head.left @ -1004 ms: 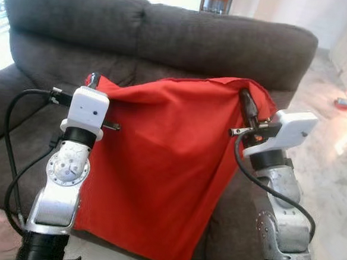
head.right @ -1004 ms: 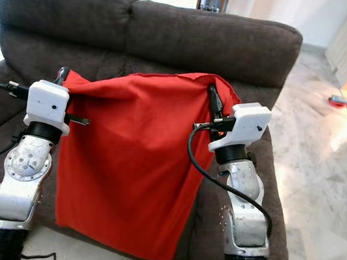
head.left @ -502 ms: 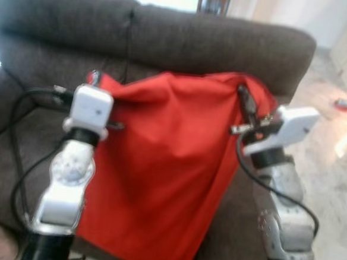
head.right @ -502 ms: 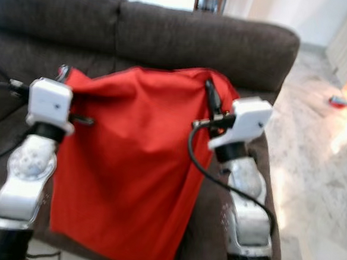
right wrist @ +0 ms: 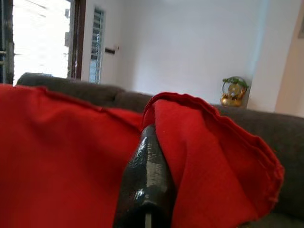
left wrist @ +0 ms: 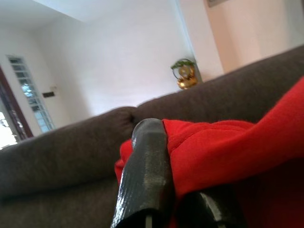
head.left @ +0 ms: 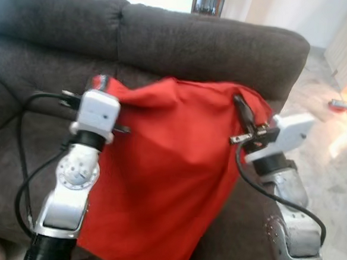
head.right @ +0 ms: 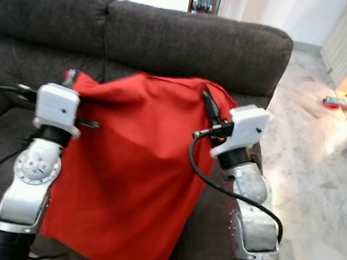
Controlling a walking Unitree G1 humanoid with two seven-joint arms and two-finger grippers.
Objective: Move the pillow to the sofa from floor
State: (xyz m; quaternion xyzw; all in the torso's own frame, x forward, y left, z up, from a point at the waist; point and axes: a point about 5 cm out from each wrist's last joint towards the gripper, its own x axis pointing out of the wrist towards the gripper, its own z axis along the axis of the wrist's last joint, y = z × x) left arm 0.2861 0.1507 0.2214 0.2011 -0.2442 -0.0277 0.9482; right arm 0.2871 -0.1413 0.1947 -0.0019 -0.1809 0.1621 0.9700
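- One red pillow, hanging limp like cloth.
- One dark grey sofa, with two back cushions.
- Two grippers: the left gripper and the right gripper, each pinching a top corner of the pillow.
- One golden ornament behind the sofa.
- A few small things on the floor, too blurred to count.

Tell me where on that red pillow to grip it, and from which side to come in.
Grip the red pillow at its two top corners, coming from the robot's side, one gripper per corner. It is limp and hangs flat, so a spread hold probably keeps it from bunching. The left gripper and right gripper are pinched on those corners now, in front of the sofa.
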